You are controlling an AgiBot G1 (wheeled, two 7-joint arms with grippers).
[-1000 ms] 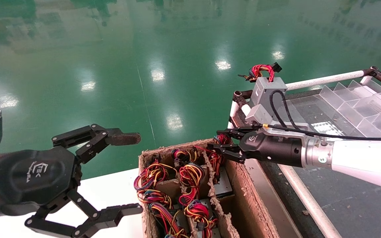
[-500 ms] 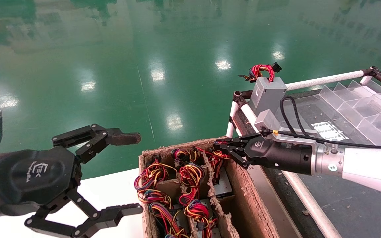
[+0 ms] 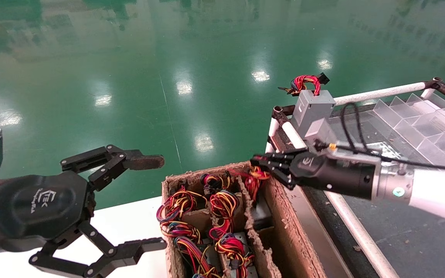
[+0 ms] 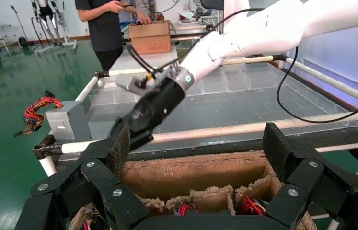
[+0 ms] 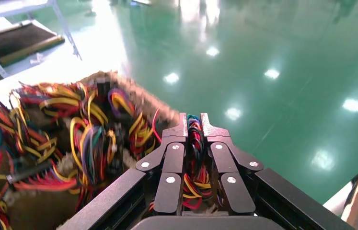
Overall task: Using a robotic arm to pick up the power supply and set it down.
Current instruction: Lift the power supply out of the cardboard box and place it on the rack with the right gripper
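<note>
My right gripper (image 3: 259,162) is shut on the red, yellow and orange wire bundle (image 3: 258,175) of the power supply, over the far right compartment of the cardboard box (image 3: 284,227). The right wrist view shows the wires (image 5: 195,143) pinched between the two fingers of that gripper (image 5: 193,120). The unit's grey body sits down in the compartment, mostly hidden. The white robotic arm (image 4: 244,33) reaches in from the table side. My left gripper (image 3: 163,202) hangs open and parked left of the box, holding nothing.
Another grey box with a curled red wire loop (image 3: 313,106) stands on the table's far left corner. Clear acrylic dividers (image 3: 419,116) and white pipe rails (image 3: 377,93) lie behind the right arm. Several wired units fill the box's other compartments (image 3: 211,208). Green floor lies beyond.
The right gripper's fingers, spread around the wires a second ago, have shut on them. The gripper has shifted slightly up and right, drawing the bundle upward. The left arm has not moved.
</note>
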